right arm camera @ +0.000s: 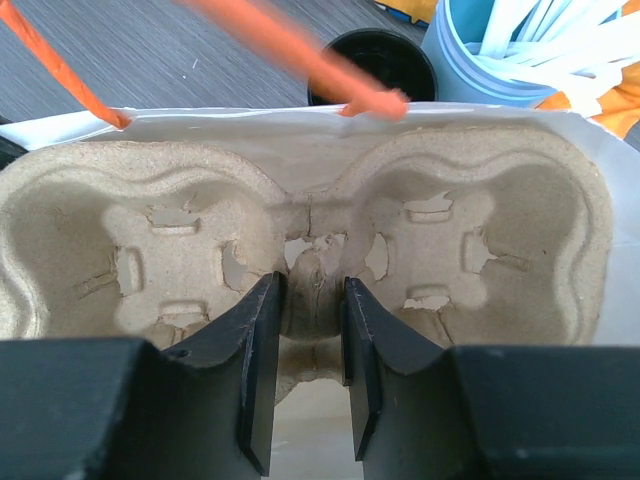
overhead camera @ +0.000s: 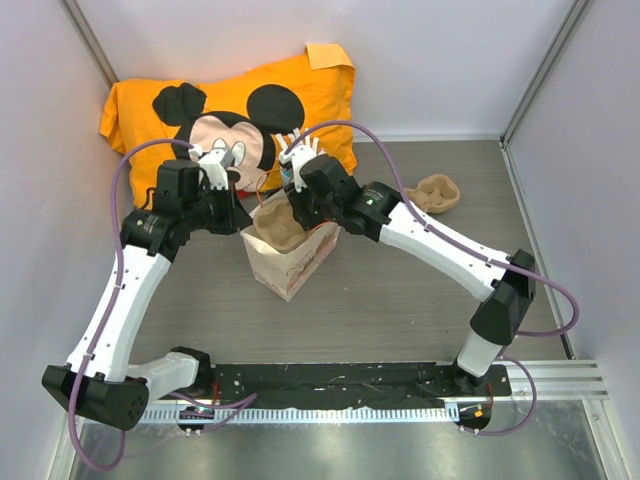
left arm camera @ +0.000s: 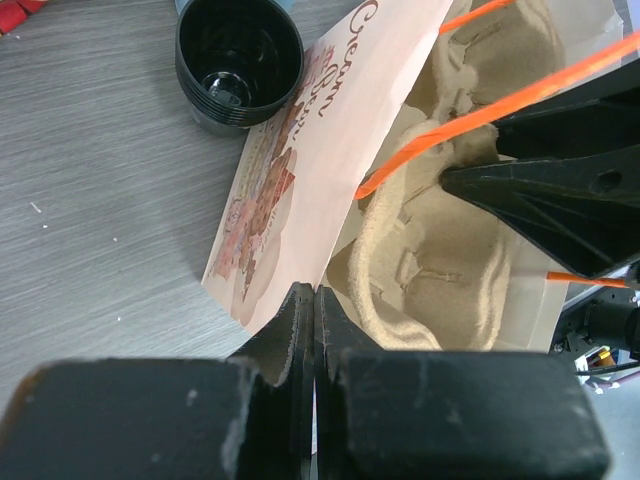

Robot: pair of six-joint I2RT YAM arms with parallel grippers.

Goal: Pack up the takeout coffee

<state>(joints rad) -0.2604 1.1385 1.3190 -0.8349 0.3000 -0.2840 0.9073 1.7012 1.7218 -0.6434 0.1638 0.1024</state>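
My left gripper (left arm camera: 305,300) has its jaws pressed together on the top edge of the paper bag (left arm camera: 330,130). My right gripper (right arm camera: 310,290) pinches the middle ridge of the pulp cup tray (right arm camera: 450,230) sitting in the bag. Just behind the bag, beside the blue cup (right arm camera: 480,75), stands a black ridged round piece (left arm camera: 240,60), open and hollow. The coffee itself I cannot make out in any view; from above, both wrists cover the table behind the bag.

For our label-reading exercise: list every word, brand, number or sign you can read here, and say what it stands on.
"Cream", cursive, likely reading: side of the paper bag.
Line under it on the bag: too blurred to read.
orange cloth: Mickey Mouse picture, no words.
cup carrier: no text.
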